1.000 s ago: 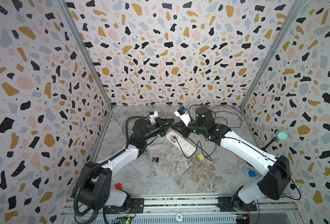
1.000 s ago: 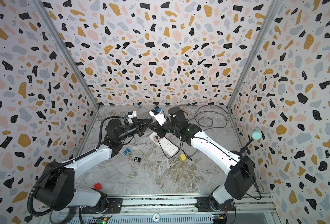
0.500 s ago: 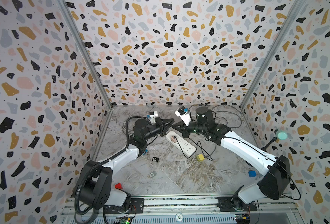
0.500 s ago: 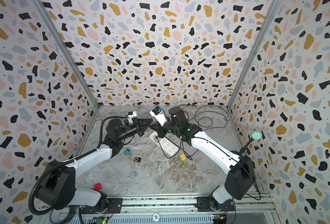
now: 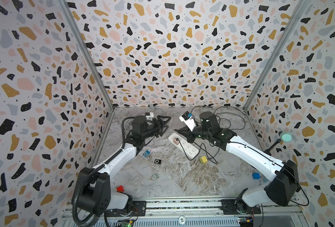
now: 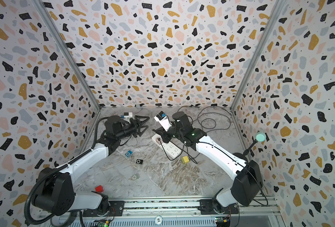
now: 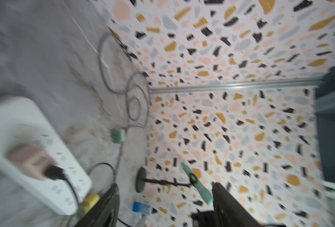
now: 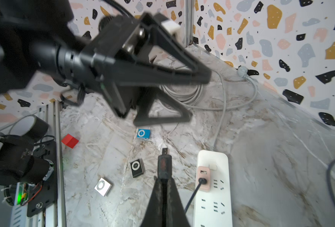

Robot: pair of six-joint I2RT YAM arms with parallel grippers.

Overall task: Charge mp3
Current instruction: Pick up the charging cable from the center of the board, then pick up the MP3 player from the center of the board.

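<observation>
Three small mp3 players lie on the marble floor: a blue one [image 5: 146, 153] [image 8: 143, 134], a black one [image 5: 157, 161] [image 8: 136, 167] and a silver one [image 5: 155, 177] [image 8: 103, 186]. My right gripper [image 8: 164, 179] [image 5: 175, 130] is shut on a black cable plug [image 8: 164, 165], held in the air above the floor with its metal tip pointing towards the blue player. The plug's cable runs to a pink charger [image 8: 203, 177] in the white power strip [image 5: 190, 152]. My left gripper [image 5: 167, 124] [image 7: 165, 194] hovers just across from the plug, open and empty.
A yellow cube [image 5: 202, 159] lies by the strip's near end, a blue cube [image 5: 255, 175] at the right and a red cube [image 5: 120, 188] at the front left. Dark cable loops [image 5: 229, 119] lie at the back right, a coiled white cable [image 8: 182, 94] under the left arm. A teal-topped stand [image 5: 285, 136] is by the right wall.
My left gripper, shut tip to tip with the right one before, has opened its jaws and let go. The right gripper stays shut on the plug in the same place.
</observation>
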